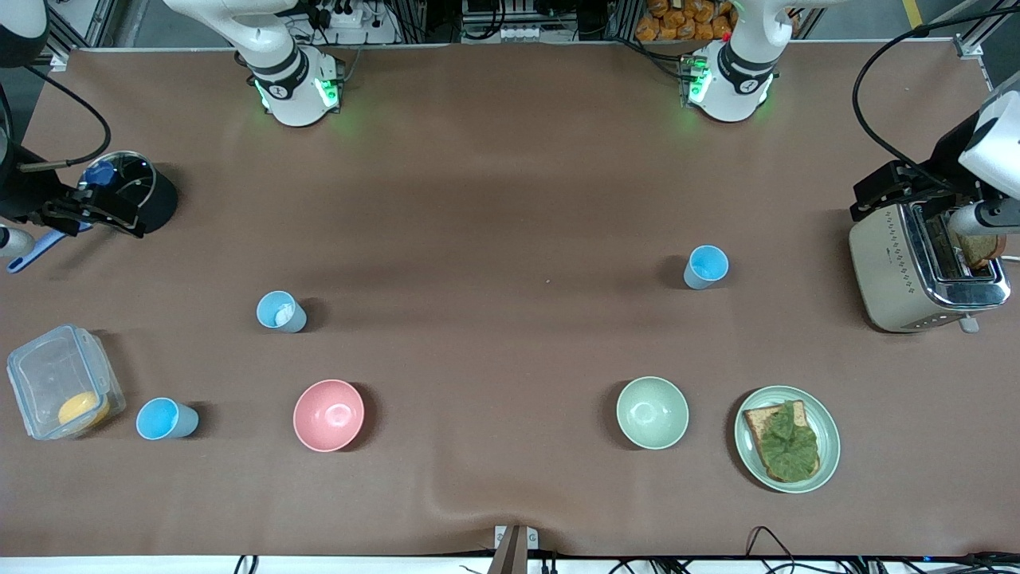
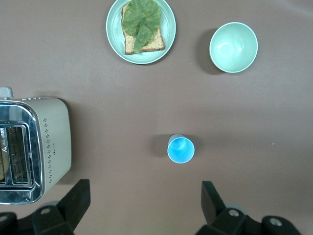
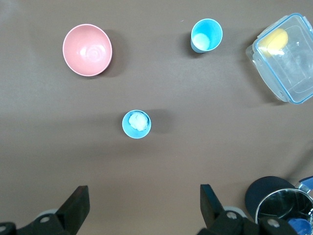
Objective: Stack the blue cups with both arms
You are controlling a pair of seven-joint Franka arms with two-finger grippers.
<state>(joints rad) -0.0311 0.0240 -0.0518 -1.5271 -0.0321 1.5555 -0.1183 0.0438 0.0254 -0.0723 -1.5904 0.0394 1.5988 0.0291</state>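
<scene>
Three blue cups stand upright and apart on the brown table. One (image 1: 706,266) is toward the left arm's end and shows in the left wrist view (image 2: 181,149). One with a white bit inside (image 1: 280,311) is toward the right arm's end and shows in the right wrist view (image 3: 136,124). The third (image 1: 166,418) is nearer the front camera, beside a clear box, and shows in the right wrist view (image 3: 206,35). My left gripper (image 2: 145,186) and right gripper (image 3: 143,188) are open, empty and high over the table. Both grippers show in the front view.
A pink bowl (image 1: 328,414), a pale green bowl (image 1: 652,412) and a plate with toast and lettuce (image 1: 787,438) lie near the front edge. A toaster (image 1: 924,267) stands at the left arm's end. A clear box (image 1: 62,391) and a black pot (image 1: 135,195) are at the right arm's end.
</scene>
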